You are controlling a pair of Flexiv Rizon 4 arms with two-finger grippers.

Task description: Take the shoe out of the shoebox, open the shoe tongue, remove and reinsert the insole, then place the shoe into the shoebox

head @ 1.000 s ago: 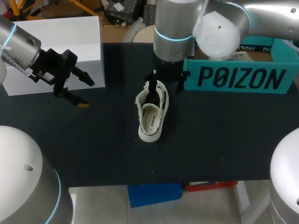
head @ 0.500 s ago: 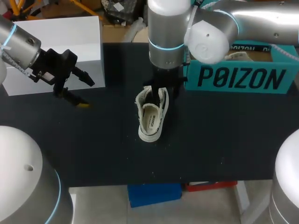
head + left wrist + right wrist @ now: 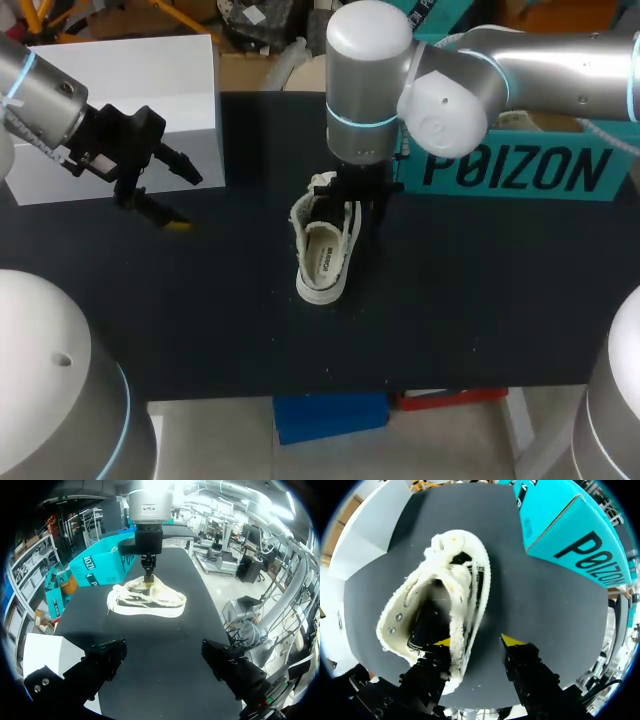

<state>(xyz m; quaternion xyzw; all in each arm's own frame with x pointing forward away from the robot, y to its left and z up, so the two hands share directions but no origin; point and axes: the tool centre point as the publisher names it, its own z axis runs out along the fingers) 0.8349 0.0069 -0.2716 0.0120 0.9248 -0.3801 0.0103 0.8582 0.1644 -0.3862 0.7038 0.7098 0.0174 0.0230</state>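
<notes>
- Head view: shows the shoe (image 3: 325,245) upright on the dark bench (image 3: 470,300), directly under the right claw (image 3: 358,205); puts the teal shoebox (image 3: 520,165) just beside that claw; places the left claw (image 3: 160,195) well apart from the shoe, near a white box (image 3: 130,80).
- Left wrist view: looks out past the left claw (image 3: 165,667), spread wide with nothing between its black fingers; finds the shoe (image 3: 147,600) well ahead, side on, the right claw (image 3: 148,577) at its top and the shoebox (image 3: 102,565) behind.
- Right wrist view: catches the right claw (image 3: 477,641) unclosed, one yellow tip inside the shoe (image 3: 456,610), the other outside over bare bench (image 3: 545,610); leaves the shoe's side wall between the tips, the outer tip clear of it; sets the shoebox (image 3: 570,535) ahead, on the outer finger's side.
</notes>
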